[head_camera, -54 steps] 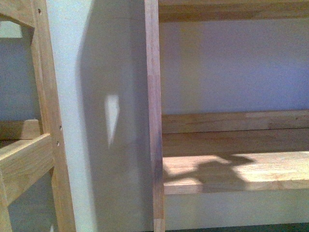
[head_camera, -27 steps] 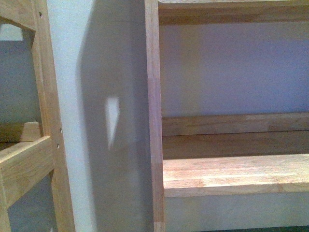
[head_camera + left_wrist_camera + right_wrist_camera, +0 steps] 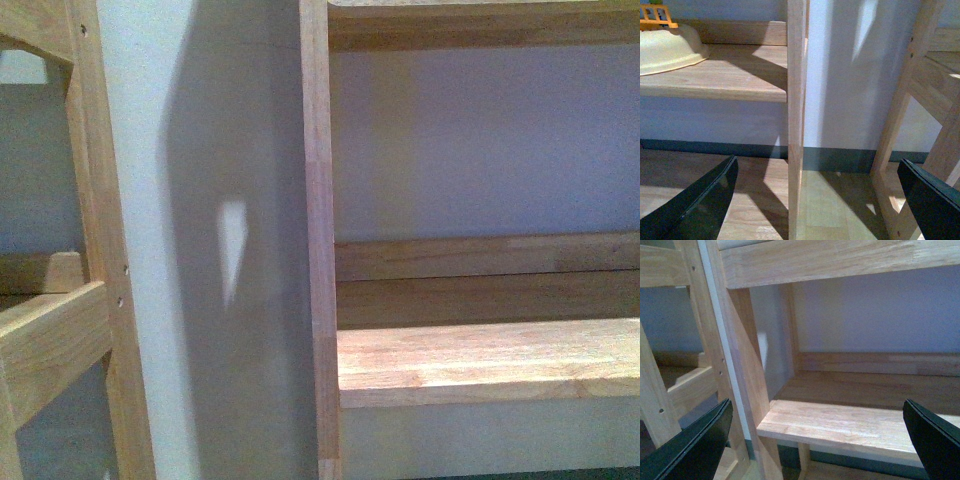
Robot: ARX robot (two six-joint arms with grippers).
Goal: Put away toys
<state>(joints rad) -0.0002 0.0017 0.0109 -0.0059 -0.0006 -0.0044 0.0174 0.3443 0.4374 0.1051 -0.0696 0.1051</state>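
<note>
No toys show in the front view. My left gripper (image 3: 817, 161) is open, its two dark fingers (image 3: 700, 205) wide apart with nothing between them. It hangs above the wooden floor, facing a shelf upright (image 3: 796, 115). My right gripper (image 3: 817, 402) is open too and holds nothing. It faces a bare wooden shelf board (image 3: 840, 422). Neither arm appears in the front view.
A wooden shelf unit fills the front view, with an upright (image 3: 318, 240) and a low bare board (image 3: 480, 360). A ladder-like wooden frame (image 3: 60, 330) stands to its left. A cream bowl-shaped thing (image 3: 667, 50) with an orange plastic piece (image 3: 657, 17) rests on a shelf in the left wrist view.
A shadow that lay across the low shelf board in the front view is gone. The shelf sits slightly lower in the frame than one second ago.
</note>
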